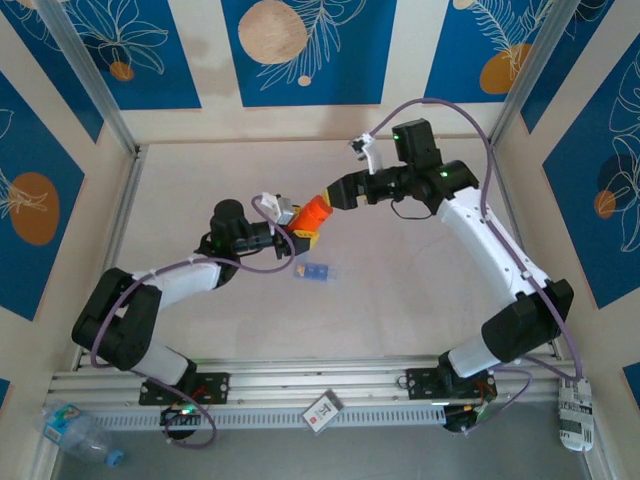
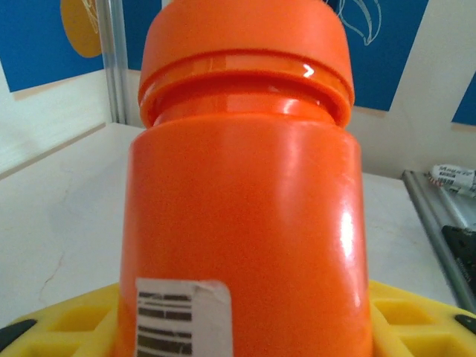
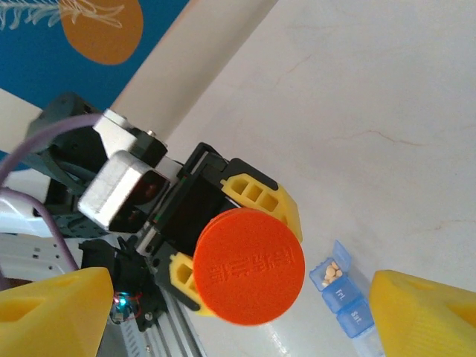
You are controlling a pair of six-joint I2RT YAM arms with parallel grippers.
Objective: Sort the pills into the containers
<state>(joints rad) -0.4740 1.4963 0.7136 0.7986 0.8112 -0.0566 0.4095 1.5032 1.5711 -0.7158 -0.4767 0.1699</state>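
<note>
My left gripper (image 1: 298,230) is shut on an orange bottle (image 1: 312,213) and holds it tilted above the table, its cap on. In the left wrist view the orange bottle (image 2: 245,223) stands between my yellow fingers (image 2: 59,320). My right gripper (image 1: 330,193) is open just beyond the cap. In the right wrist view the cap (image 3: 249,277) faces the camera, between my spread yellow fingers (image 3: 52,312). The pale-blue containers (image 1: 318,271) lie on the table below the bottle. One end compartment is open, with several yellowish pills (image 3: 332,272) inside.
Aluminium frame posts and blue patterned walls close in the white table (image 1: 420,280). Past the front rail lie a plastic water bottle (image 1: 75,430), a small card (image 1: 322,410) and a white bottle (image 1: 575,415).
</note>
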